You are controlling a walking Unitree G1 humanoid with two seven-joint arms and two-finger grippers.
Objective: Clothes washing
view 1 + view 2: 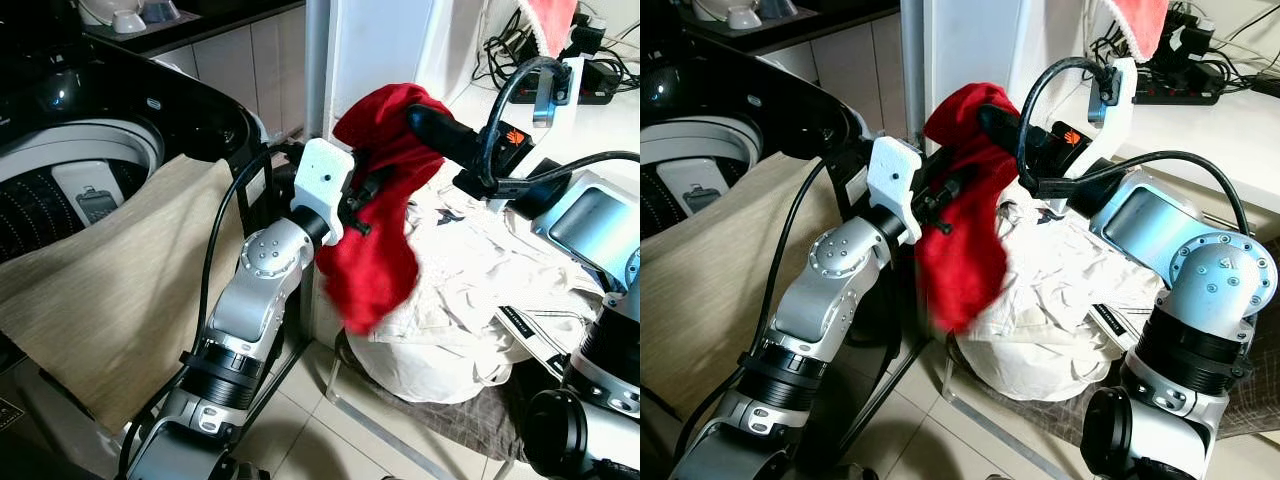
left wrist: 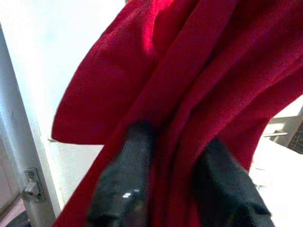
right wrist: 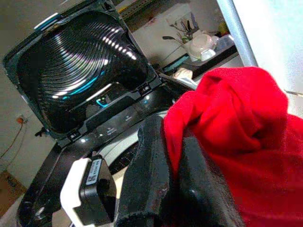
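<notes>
A red garment [image 1: 375,250] hangs in the air between the open washing machine [image 1: 190,110] and a pile of white clothes [image 1: 480,290]. My left gripper [image 1: 365,200] is open around the garment's middle; in the left wrist view its black fingers [image 2: 132,170] stand either side of a red fold. My right gripper [image 1: 420,118] is shut on the garment's top edge, with red cloth pinched between its fingers [image 3: 151,156]. A beige cloth [image 1: 120,290] lies draped over the machine's front rim, beside the drum [image 1: 60,190].
The machine's black lid [image 3: 85,61] stands raised. A grey post [image 1: 318,60] and white wall rise behind the garment. The white pile sits on a low stand over tiled floor [image 1: 330,440]. A counter with cables and a power strip [image 1: 590,80] is at the right.
</notes>
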